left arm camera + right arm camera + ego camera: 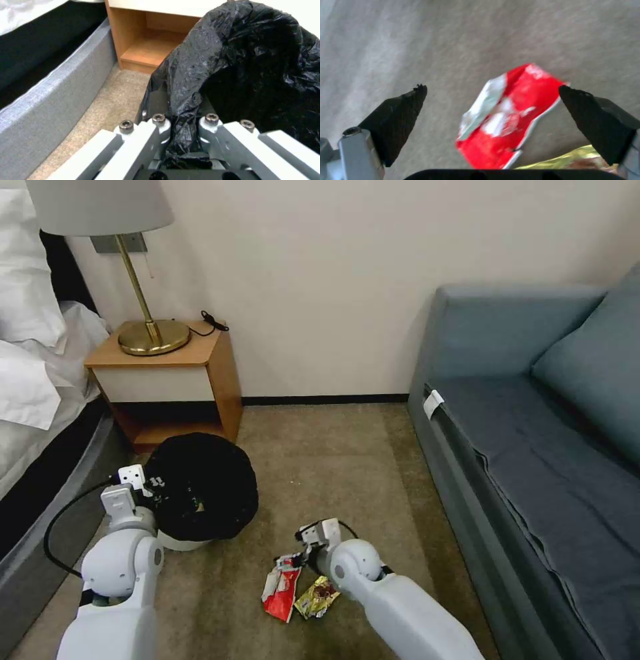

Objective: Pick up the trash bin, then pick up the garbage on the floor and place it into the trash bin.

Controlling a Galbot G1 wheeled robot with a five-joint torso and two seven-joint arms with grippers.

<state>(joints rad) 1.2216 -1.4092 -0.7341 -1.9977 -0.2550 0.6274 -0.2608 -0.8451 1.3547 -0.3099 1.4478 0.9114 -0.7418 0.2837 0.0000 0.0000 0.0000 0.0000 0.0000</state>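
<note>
Left gripper point(181, 140) pinches the bin's point(200, 493) bagged rim beside the nightstand point(173, 373). Right gripper point(493, 100), fingers spread, hovers over the red wrapper point(506, 117) on open carpet point(320, 460).

A: Colours, lower half of the head view?

B: Trash bin point(179, 541) white, its liner bag point(200, 485) glossy crinkled black. Floor point(320, 460) beige-brown short pile. Red snack wrapper point(283, 593) red with white and pale grey-green patches; gold-yellow wrapper point(317, 597) shiny gold with a dark red-brown print.

A: Grippers?

B: Right gripper point(493, 97): black textured pads on grey metal. Left gripper point(181, 122): light grey links, dark screws.

A: Upper half?

B: Nightstand point(175, 373) orange-tan wood with a cream front panel. Lamp point(143, 267) brass with a pale grey shade. Sofa point(533, 400) slate blue. Wall point(347, 260) off-white above a dark skirting line point(327, 399).
</note>
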